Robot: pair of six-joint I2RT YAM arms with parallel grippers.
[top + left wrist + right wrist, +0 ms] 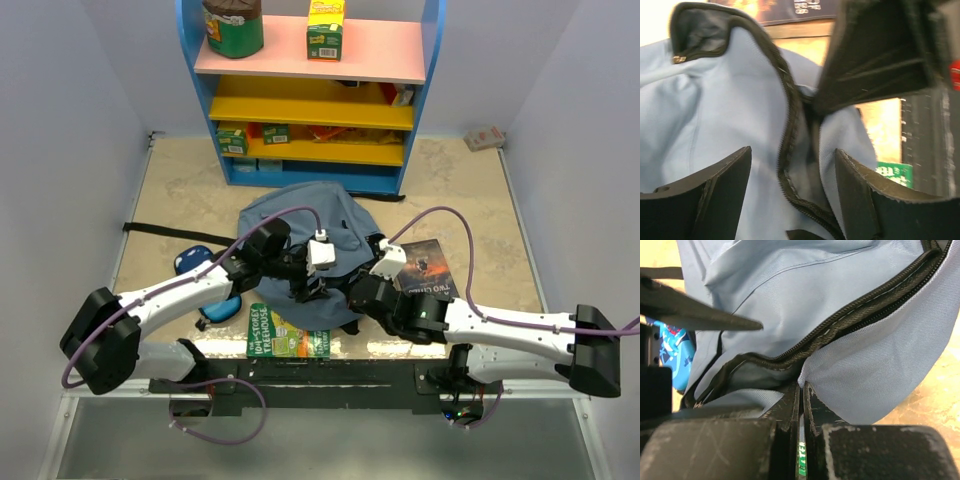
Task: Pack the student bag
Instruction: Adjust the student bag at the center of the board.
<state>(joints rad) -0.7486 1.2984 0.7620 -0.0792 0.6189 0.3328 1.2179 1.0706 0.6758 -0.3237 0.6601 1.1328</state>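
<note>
from where i stood, the packing had barely got going: the student bag point(300, 215) lay slumped mid-surface point(170, 190), just in front of the shelf point(270, 55), its mouth only partly parted, and i could see nothing inside it. the green book point(285, 342) lay by the near edge, the dark book point(430, 268) to the right of the bag, and the blue pencil case point(195, 262) to its left, all outside. so i'd judge the opening needed spreading first, then everything loading

the overhead view gave that layout but hid the fingers under the arms. the left wrist view showed the left end effector point(792, 200) wide, its fingers straddling the zip point(787, 125) edge without pinching it. the right wrist view showed the right end effector point(801, 400) closed to a slit, seemingly nipping the bag's lower lip, though i couldn't be certain fabric sat between
</note>
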